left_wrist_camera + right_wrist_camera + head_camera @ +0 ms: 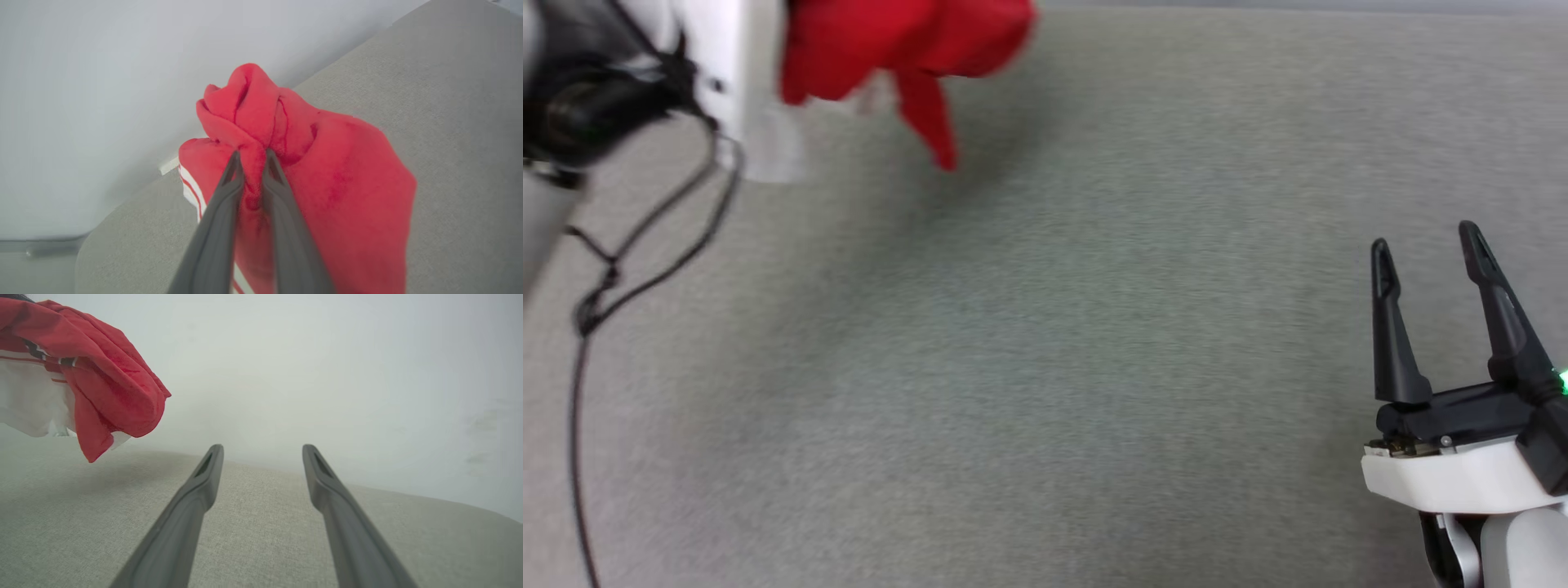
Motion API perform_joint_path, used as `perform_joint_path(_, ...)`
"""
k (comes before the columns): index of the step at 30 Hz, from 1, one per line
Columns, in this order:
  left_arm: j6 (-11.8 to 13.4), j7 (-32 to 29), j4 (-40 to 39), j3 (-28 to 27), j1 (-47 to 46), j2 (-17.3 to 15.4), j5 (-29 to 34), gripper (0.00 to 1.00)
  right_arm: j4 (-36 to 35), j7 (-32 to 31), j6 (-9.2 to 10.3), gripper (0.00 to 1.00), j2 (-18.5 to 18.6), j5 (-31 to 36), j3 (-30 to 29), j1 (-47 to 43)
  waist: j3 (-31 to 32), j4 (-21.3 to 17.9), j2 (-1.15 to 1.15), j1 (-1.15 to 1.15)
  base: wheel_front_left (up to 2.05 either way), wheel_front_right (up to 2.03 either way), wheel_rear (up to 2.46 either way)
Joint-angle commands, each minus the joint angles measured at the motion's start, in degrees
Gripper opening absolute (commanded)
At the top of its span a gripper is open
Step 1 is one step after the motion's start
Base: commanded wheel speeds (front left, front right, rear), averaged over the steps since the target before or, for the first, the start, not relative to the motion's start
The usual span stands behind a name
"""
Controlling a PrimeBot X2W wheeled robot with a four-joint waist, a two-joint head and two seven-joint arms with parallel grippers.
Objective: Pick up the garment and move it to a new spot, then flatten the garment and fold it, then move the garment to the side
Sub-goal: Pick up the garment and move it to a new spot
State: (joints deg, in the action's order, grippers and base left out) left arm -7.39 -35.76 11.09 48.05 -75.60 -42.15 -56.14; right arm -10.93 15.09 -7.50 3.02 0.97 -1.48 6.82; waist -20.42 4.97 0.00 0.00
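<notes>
Tightly, left fingers (218,228) pinch garment (347,183); right fingers (196,506) spread.

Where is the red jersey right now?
The garment hangs bunched in the left gripper, clear of the grey surface, at the head view's upper left, far from the right gripper at lower right.

Worktop (1045,367) covered in pale grey-green woven fabric, lying flat and smooth. Its far edge stands before a plain pale wall (327,355); one corner (88,245) is rounded. A soft shadow (980,147) falls on the fabric near the far left edge.
</notes>
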Motion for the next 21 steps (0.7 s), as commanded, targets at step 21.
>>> perform_joint_path(21, 0.0, 9.8, 3.6, 25.0, 14.2, 18.0, 0.5, 0.0, 0.5, 0.1, 0.02, 1.0, -0.2, -3.6, -1.2, -1.7, -0.3, -11.5, 0.0, 0.0, 0.0, 0.0, 0.0)
